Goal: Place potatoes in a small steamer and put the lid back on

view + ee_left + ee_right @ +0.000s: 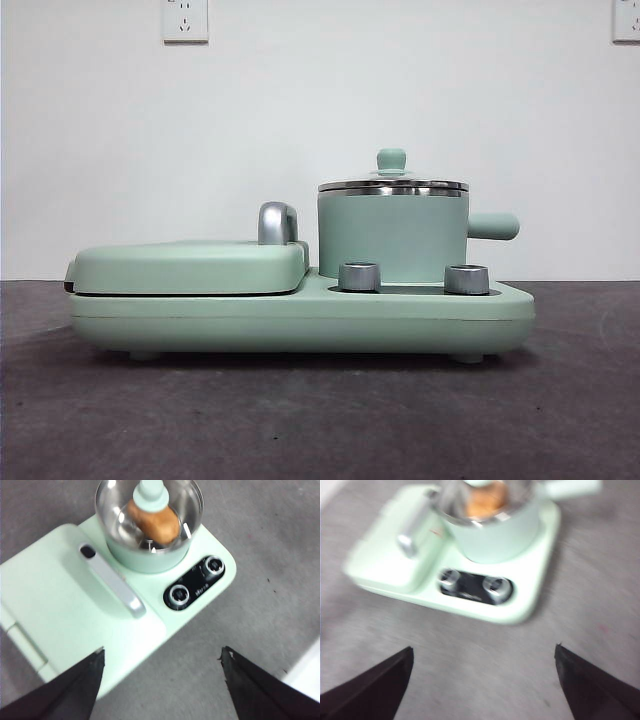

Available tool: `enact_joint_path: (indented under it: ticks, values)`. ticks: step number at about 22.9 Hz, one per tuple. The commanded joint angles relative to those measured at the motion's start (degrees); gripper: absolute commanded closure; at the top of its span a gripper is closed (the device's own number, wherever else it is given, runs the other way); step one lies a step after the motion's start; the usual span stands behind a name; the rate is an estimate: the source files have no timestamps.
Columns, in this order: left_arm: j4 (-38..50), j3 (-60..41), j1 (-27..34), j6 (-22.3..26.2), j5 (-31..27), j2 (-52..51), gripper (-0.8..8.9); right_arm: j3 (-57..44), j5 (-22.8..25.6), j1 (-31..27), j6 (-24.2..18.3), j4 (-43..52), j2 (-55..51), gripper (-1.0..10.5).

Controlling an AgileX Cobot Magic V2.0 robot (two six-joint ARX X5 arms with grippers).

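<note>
Gleaming glass lid (392,183), oblong potato (155,522) maybe smooth

Open grey table (320,420) in front of the cooker base (300,320) and to both sides. Clear air above the lid (392,183) and its knob (391,160). Obstacles: steamer side handle (493,226) jutting sideways, silver griddle handle (277,223) just beside the small steamer (392,235) (tight gap), two dials (413,277) in front.

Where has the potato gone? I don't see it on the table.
The potato is inside the small steamer, under the glass lid, as the left wrist view shows. The steamer sits on the green cooker base, behind the two knobs and beside the flat griddle cover.
</note>
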Motion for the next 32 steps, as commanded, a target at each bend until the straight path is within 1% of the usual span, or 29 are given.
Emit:
enact_joint_path:
  ticks: [1,2,5,6,7,11,14,17,19,20,21,22,23,24,32]
  values:
    - [1.27,-5.01,-0.26,-0.33,-0.09,-4.76,4.41,0.22,-2.73,0.35,0.52,2.80,0.20,5.0]
    - [1.29,-9.22,-0.31,-0.33,-0.07,-8.09,4.41,0.22,-3.80,0.35,0.46,3.74,0.20,5.0]
    - [1.40,-22.18,-0.31,-1.11,-0.07,-17.44,4.41,0.22,-3.98,0.35,0.09,5.33,0.20,5.0]
    - [2.34,-26.99,-0.22,-2.25,-0.07,-21.31,4.42,0.22,-4.20,0.35,-0.15,5.29,0.22,5.0]
    - [3.67,-29.75,-0.07,-3.30,-0.07,-23.67,4.42,0.22,-4.66,0.35,-0.63,5.20,0.26,5.0]
    - [14.03,-40.96,0.20,-7.85,-0.07,-34.88,4.42,0.22,-10.03,0.39,-3.89,4.85,1.11,5.0]
    - [22.32,-48.35,0.17,-10.69,-0.09,-42.40,4.42,0.22,-12.76,0.39,-4.24,4.94,2.19,5.0]
    - [27.04,-53.99,0.20,-11.93,-0.15,-48.17,4.42,0.22,-14.47,0.39,-4.35,5.22,3.45,5.0]
    - [28.44,-56.43,0.20,-12.55,-0.20,-50.60,4.46,0.22,-14.86,0.39,-4.44,5.29,4.31,5.1]
    - [28.52,-57.27,0.20,-12.63,-0.20,-51.52,4.84,0.22,-15.26,0.39,-4.81,5.27,4.76,5.5]
    - [28.20,-57.68,0.20,-12.61,-0.20,-52.04,5.94,0.22,-16.15,0.39,-5.49,5.27,5.22,6.5]
    - [27.71,-57.77,0.17,-12.61,-0.20,-52.24,7.42,0.22,-16.92,0.39,-5.77,5.27,5.60,7.9]
    - [27.54,-57.77,0.17,-12.79,-0.20,-52.26,7.99,0.22,-17.49,0.39,-5.90,5.27,6.01,9.6]
    - [27.52,-57.77,0.17,-12.81,-0.20,-52.26,8.00,0.22,-17.49,0.39,-5.86,5.33,6.38,9.2]
    - [28.20,-57.75,0.15,-12.79,-0.17,-52.19,8.05,0.22,-17.25,0.39,-5.84,5.49,6.88,9.2]
